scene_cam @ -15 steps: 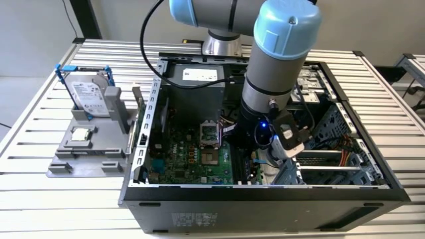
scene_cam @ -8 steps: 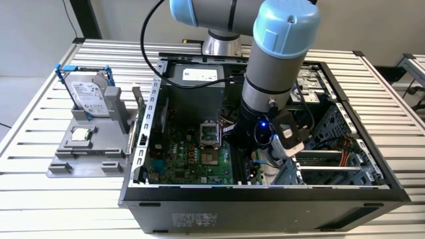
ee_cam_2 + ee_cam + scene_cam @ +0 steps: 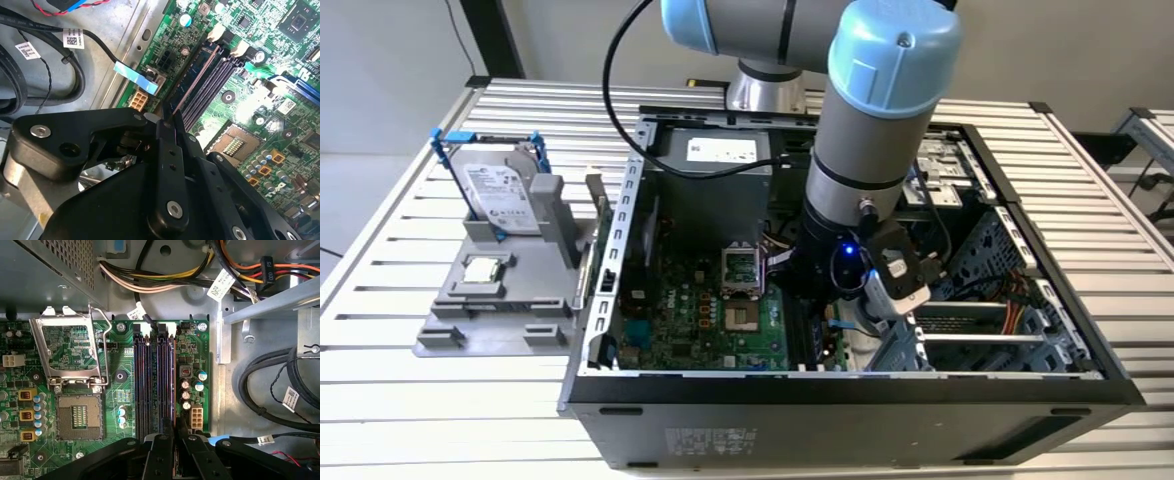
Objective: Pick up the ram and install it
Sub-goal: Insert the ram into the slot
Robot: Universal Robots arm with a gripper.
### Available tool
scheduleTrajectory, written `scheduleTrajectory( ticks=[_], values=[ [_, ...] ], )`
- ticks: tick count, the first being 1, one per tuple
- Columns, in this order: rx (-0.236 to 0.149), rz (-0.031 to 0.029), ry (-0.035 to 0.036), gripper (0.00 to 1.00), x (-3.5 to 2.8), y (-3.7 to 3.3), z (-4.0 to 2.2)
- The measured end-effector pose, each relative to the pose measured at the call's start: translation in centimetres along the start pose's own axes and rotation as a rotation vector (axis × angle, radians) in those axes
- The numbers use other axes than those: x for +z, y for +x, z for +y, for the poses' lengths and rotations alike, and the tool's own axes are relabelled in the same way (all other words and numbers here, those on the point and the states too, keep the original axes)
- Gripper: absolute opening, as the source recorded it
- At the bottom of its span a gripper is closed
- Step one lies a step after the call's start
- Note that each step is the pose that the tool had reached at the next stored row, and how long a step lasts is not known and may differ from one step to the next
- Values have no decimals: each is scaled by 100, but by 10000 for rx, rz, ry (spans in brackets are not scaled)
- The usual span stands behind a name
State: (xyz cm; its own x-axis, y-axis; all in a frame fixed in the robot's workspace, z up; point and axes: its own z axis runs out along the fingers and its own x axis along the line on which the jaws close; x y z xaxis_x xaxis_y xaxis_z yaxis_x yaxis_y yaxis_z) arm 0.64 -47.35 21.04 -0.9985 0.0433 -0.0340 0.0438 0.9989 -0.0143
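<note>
My arm is down inside the open computer case (image 3: 854,385), which lies on the slatted surface (image 3: 400,400). The pincer (image 3: 172,432) sits over the black memory slots (image 3: 141,385) on the green motherboard (image 3: 120,405), beside the open processor socket (image 3: 77,415).

The ram (image 3: 192,82) is a long thin stick, seen edge-on in both wrist views — dark with a reddish-brown top edge, running the length of the slots, pale clips at its far end. In the first wrist view the ram (image 3: 166,380) stands upright in one of the slots on the side away from the socket; I can't tell if it's fully seated.

Pincer fingers (image 3: 170,150) are close together at the near end of the stick — looks clamped on it, contact itself partly hidden.

In the exterior view, a grey holder (image 3: 494,300) sits at the exterior view's left of the case, carrying a silver hard drive (image 3: 494,195) upright and a small square chip (image 3: 483,268).
</note>
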Motion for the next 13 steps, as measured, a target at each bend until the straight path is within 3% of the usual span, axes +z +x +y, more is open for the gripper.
scheduleTrajectory(
  ticks=[3, 4, 9, 13],
  values=[
    [0, 0, 1, 0, 0, 0, 0],
    [0, 0, 2, 100, 0, 0, 0],
    [1, 0, 0, 100, -1, 0, 0],
    [1, 0, 0, 100, -99, -3, -1]
  ],
)
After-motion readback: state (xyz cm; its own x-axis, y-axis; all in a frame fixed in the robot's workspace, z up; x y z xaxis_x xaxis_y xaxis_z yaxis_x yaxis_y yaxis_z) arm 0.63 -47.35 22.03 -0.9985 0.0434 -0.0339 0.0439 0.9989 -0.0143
